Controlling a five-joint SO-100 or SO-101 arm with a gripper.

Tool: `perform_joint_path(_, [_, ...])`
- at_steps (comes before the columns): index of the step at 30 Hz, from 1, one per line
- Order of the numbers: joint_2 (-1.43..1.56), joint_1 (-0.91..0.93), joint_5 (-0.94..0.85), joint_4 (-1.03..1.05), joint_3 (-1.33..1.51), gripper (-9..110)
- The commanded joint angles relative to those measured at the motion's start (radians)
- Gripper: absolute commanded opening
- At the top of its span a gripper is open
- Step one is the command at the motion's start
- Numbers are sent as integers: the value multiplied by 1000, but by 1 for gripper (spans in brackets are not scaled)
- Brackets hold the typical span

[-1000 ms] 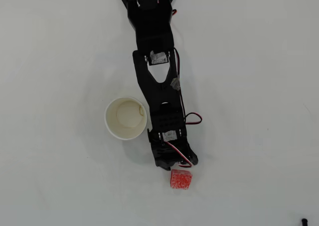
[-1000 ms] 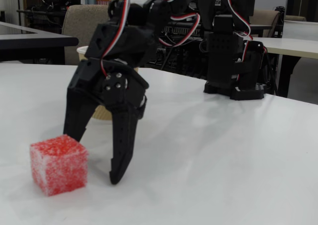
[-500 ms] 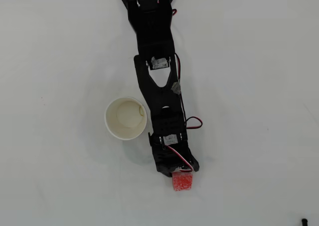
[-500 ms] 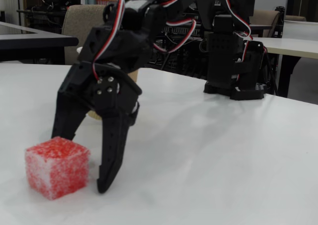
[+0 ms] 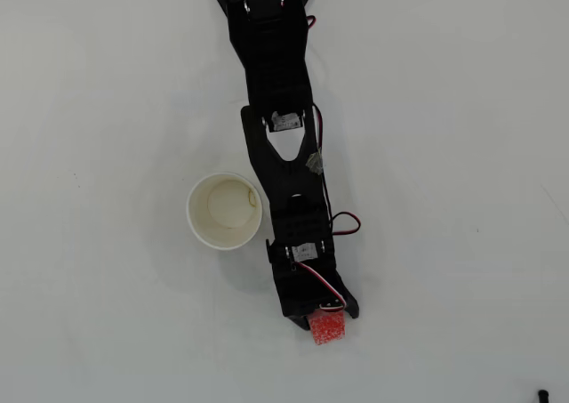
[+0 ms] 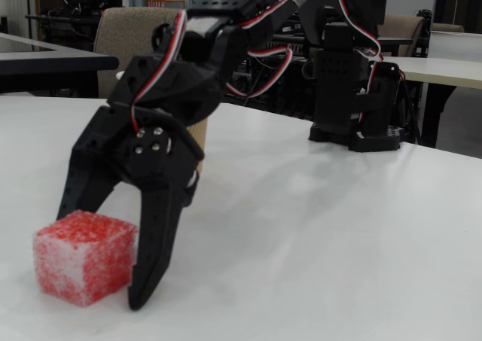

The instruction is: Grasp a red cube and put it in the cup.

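We see one round white paper cup (image 5: 225, 211) with a rolled rim standing left of the arm in the overhead view. One grainy, white-flecked red cube (image 6: 84, 257) rests on the smooth white surface (image 6: 324, 235) between the black fingers (image 6: 154, 243), which are partly open around it.

The small red cube (image 6: 84, 257) is showing a grainy, white-flecked surface; the matt black plastic gripper (image 6: 102, 258) and smooth white table (image 6: 339, 235) are looking dull.
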Motion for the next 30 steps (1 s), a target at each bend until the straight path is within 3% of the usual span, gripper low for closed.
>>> perform_joint_path(1, [12, 5, -11, -17, -40, 28])
perform_joint_path(15, [5, 12, -12, -17, -43, 27])
perform_joint_path(30, [11, 29, -15, -11, -37, 3])
